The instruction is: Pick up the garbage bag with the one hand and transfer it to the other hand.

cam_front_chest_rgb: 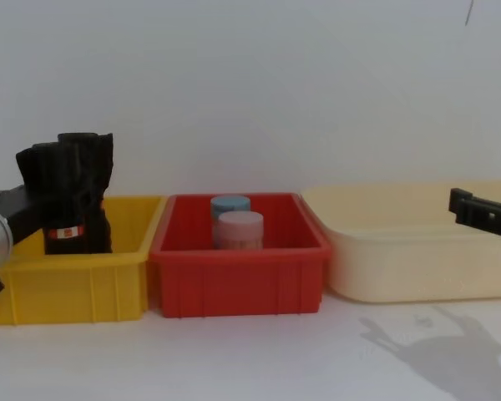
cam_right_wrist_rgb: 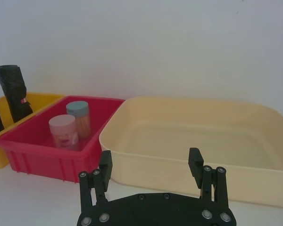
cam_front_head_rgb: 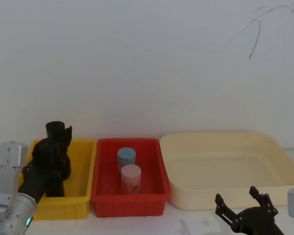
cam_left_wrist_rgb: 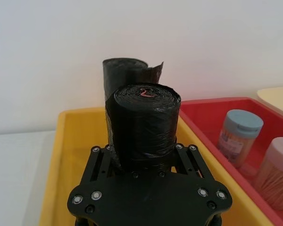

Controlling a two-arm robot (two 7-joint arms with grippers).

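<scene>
The left tool (cam_left_wrist_rgb: 142, 153) reaches into the yellow bin (cam_front_chest_rgb: 67, 288) at the left end of the bench (cam_front_chest_rgb: 234, 359). Its two fingers are closed against the sides of the garbage bag (cam_left_wrist_rgb: 144, 122), on the upper half of the roll. That high grip leaves most of the bag's length free below the fingers, which probably gives the receiving tool a bare stretch to take. The bag stands upright inside the bin. Whether its base has left the bin floor cannot be told.

A second black roll (cam_left_wrist_rgb: 127, 70) stands just behind it, touching or nearly so, with a loose flap at its top. The closeness makes a straight upward lift the safer way out, so that the neighbour is not dragged along.

The right tool (cam_right_wrist_rgb: 150, 161) hangs low over the bench in front of the cream tray (cam_front_head_rgb: 264, 142), well apart from the bag. Its fingers are spread wide and hold nothing, which looks like waiting for the hand-over.

Between the two tools sits the red bin (cam_front_chest_rgb: 234, 284) with a blue-lidded jar (cam_front_head_rgb: 126, 157) and a pink-lidded jar (cam_front_head_rgb: 131, 177). The bag will likely have to travel above them.
</scene>
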